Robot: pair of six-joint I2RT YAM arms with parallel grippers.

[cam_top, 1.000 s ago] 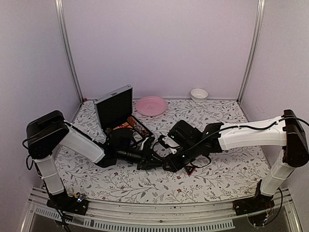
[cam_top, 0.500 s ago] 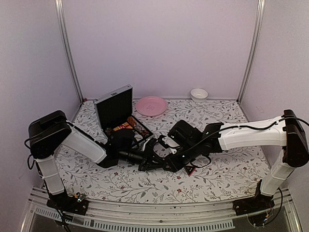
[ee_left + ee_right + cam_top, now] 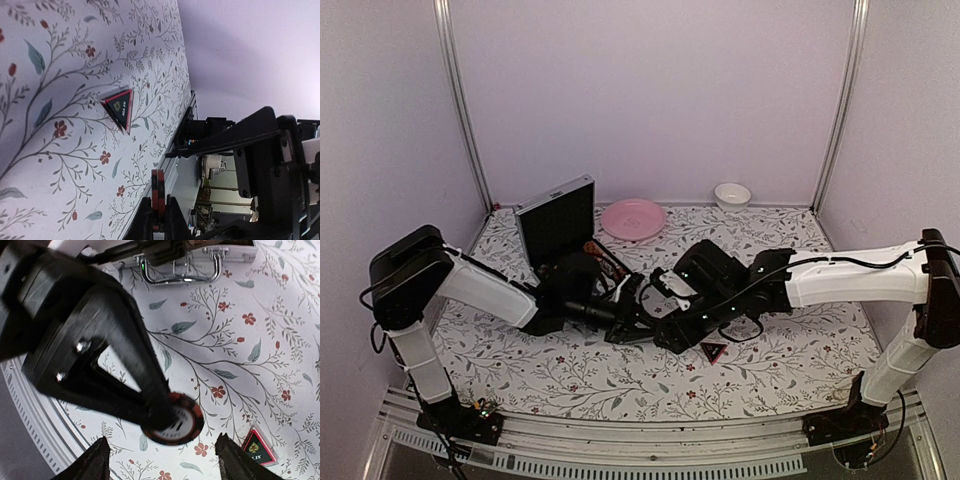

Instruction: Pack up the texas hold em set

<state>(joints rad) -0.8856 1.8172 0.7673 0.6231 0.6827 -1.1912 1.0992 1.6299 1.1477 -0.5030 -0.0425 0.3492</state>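
Observation:
The silver case (image 3: 558, 221) stands open at the back left, lid upright, with cards and chips in its black base. My left gripper (image 3: 158, 206) is shut on a thin stack of red-and-dark chips (image 3: 158, 184), held on edge above the table in front of the case. In the right wrist view that chip stack (image 3: 176, 421) sits between the left arm's black fingers (image 3: 131, 356). My right gripper (image 3: 164, 460) is open around it, fingertips apart on either side and not touching. The small black-and-red triangle (image 3: 711, 351) lies flat on the cloth to the right.
A pink plate (image 3: 632, 218) and a small white bowl (image 3: 732, 194) sit along the back wall. Both arms meet over the middle of the flowered tablecloth (image 3: 790, 350). The case's metal handle (image 3: 186, 271) faces the grippers.
My left gripper has closed on the chip stack. My right gripper has opened off it and pulled back slightly, uncovering the triangle.

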